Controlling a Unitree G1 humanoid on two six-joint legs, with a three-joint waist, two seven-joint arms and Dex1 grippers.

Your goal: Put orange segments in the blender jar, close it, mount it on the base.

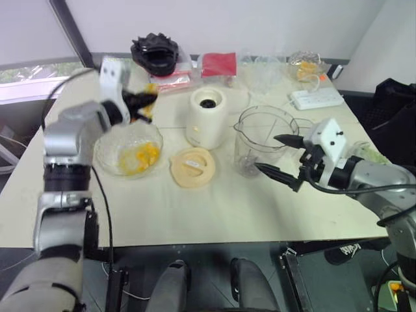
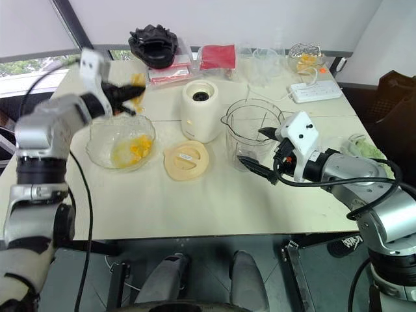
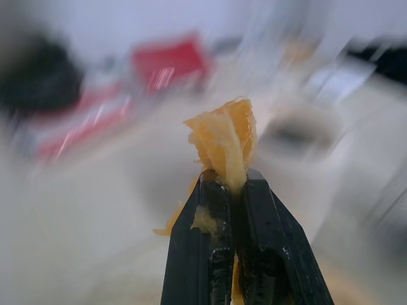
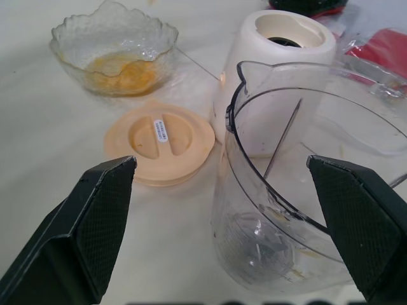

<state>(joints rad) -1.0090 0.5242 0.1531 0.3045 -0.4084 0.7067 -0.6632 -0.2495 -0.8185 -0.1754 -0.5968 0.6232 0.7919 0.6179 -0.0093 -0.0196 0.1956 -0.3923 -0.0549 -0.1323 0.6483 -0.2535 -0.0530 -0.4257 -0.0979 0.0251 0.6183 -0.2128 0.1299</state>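
Nearest, right gripper [image 1: 281, 156] level beside blender jar [image 1: 263, 140], fingers spread wide, holding nothing, both fingertips at about jar rim height. Jar upright on table [image 1: 227, 208], uncovered, blades visible at narrow bottom. Pale-yellow lid [image 1: 192, 167] flat on table just left of jar. Beyond lid, base [image 1: 208, 117] upright, dark socket up. Glass bowl [image 1: 128, 148] left of lid, orange segments [image 1: 142, 155] inside. Left gripper [image 1: 144, 103] raised above bowl, fingers clamped on orange segment [image 3: 222, 136].
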